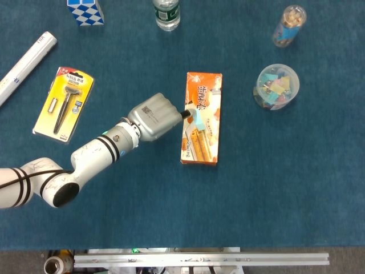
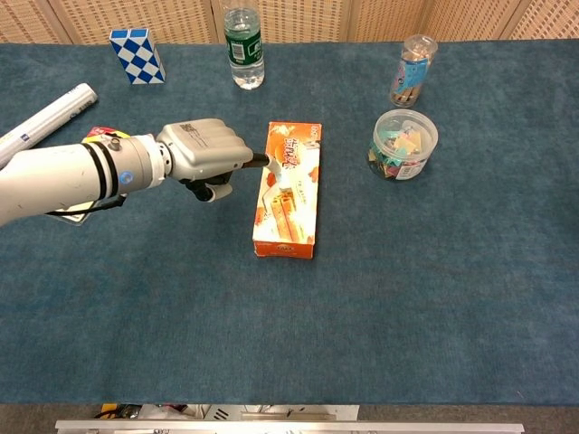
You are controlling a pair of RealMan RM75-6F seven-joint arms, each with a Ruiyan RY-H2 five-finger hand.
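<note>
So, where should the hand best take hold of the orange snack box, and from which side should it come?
Probably across the narrow width of the orange snack box, near its middle, coming from above. It lies flat on the blue cloth, with both long edges free. The left hand already reaches over its left long edge, so that side is nearest.

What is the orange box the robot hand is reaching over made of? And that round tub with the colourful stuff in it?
The orange box looks like thin printed cardboard: flat faces, sharp folded edges, a slightly glossy snack picture. The left hand has one fingertip over its printed top. The round tub seems to be clear plastic, since its colourful contents show through the wall; glass cannot be ruled out.
</note>
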